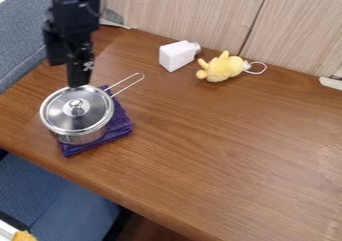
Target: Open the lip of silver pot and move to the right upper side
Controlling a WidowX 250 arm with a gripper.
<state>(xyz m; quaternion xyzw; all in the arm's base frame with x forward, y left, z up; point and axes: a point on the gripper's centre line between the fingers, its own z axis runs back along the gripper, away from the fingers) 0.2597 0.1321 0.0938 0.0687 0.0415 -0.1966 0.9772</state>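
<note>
The black gripper hangs down from the upper left, just above and behind the rim of the silver pot. Below it the silver pot stands at the left of the table, its wire handle pointing to the upper right. A silver lid with a small round knob lies on the pot and covers it. The knob is a little lower in the view than the gripper's tip, and nothing is seen held.
A folded purple cloth lies under the pot. A white bottle and a yellow plush toy with a white loop lie near the back of the wooden table, by the wood-panelled wall.
</note>
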